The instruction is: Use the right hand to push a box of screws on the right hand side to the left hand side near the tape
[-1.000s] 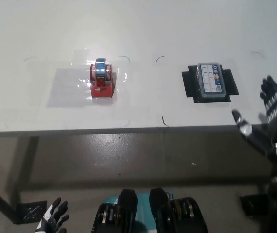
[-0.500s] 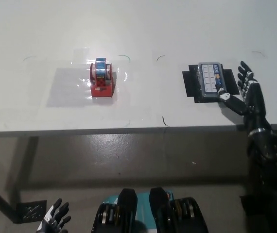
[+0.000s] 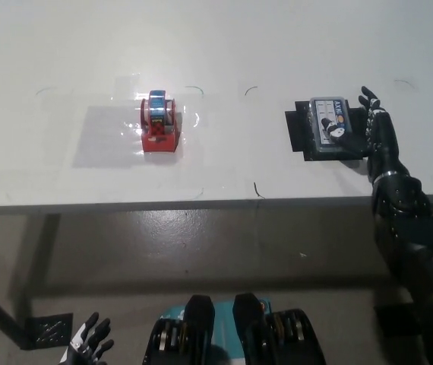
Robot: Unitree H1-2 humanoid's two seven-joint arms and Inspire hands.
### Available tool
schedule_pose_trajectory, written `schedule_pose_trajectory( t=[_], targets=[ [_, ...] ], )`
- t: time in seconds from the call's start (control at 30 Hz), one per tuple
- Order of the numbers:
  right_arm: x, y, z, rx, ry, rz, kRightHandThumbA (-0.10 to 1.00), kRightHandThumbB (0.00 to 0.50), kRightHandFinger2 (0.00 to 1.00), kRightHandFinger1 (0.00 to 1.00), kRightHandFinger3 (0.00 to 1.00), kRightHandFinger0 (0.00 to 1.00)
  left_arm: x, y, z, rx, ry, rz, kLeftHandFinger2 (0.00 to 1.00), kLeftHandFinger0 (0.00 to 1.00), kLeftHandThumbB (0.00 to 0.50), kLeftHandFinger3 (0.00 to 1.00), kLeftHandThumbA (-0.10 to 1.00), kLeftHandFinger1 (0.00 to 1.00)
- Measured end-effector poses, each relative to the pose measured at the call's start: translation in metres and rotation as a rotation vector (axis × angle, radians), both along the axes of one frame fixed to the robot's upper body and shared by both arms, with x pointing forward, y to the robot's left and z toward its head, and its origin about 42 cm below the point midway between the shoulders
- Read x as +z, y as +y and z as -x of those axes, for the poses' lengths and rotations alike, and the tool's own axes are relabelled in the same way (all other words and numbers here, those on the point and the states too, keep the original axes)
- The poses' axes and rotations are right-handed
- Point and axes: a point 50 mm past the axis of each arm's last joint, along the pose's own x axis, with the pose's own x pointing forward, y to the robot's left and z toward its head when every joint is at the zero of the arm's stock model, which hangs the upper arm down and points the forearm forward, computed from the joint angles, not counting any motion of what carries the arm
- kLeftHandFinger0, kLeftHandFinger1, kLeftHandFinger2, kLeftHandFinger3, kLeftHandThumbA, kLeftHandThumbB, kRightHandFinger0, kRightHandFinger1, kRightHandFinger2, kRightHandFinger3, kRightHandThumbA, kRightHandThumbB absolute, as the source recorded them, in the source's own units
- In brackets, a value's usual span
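Note:
The box of screws (image 3: 324,125) is a flat blue-rimmed case with a white label, lying on a black patch (image 3: 296,133) at the right of the white table. My black right hand (image 3: 368,129) is open and just short of the box's right side, with the thumb lying over its top. The red tape dispenser (image 3: 160,122) with a blue roll stands at the table's left centre, well apart from the box. My white left hand (image 3: 86,348) hangs low at the bottom left, below the table, fingers spread.
The table's front edge (image 3: 201,204) runs across the middle of the picture, with grey floor below it. A glossy rectangular patch (image 3: 106,137) lies around the dispenser. Bare white tabletop stretches between the dispenser and the box.
My right hand has moved left and forward from the table's right edge until it is just short of the box's right side, thumb over its top. The box and dispenser have not shifted.

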Motion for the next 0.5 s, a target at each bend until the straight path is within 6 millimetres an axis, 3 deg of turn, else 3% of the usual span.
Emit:
schedule_pose_trajectory(
  t=[0.17, 0.33, 0.4, 0.5],
  targets=[
    [-0.002, 0.005, 0.001, -0.006, -0.007, -0.033, 0.79, 0.028, 1.00, 1.00, 1.00, 1.00, 0.001, 0.000, 0.000, -0.001, -0.002, 0.001, 1.00, 1.00, 0.239, 1.00, 0.78, 1.00],
    [-0.005, 0.020, 0.003, -0.018, -0.009, -0.129, 0.78, 0.006, 1.00, 1.00, 1.00, 1.00, 0.001, -0.002, -0.001, -0.005, 0.000, 0.003, 1.00, 1.00, 0.233, 1.00, 0.74, 1.00],
    [-0.007, 0.027, 0.004, -0.025, -0.007, -0.175, 0.84, 0.036, 1.00, 1.00, 1.00, 1.00, 0.001, -0.002, -0.001, -0.005, 0.002, 0.004, 1.00, 1.00, 0.226, 1.00, 0.73, 1.00],
    [-0.010, 0.040, 0.006, -0.024, -0.004, -0.231, 0.90, 0.043, 1.00, 1.00, 1.00, 1.00, 0.001, -0.002, -0.001, -0.006, 0.005, 0.005, 1.00, 1.00, 0.221, 1.00, 0.73, 1.00]
  ],
)
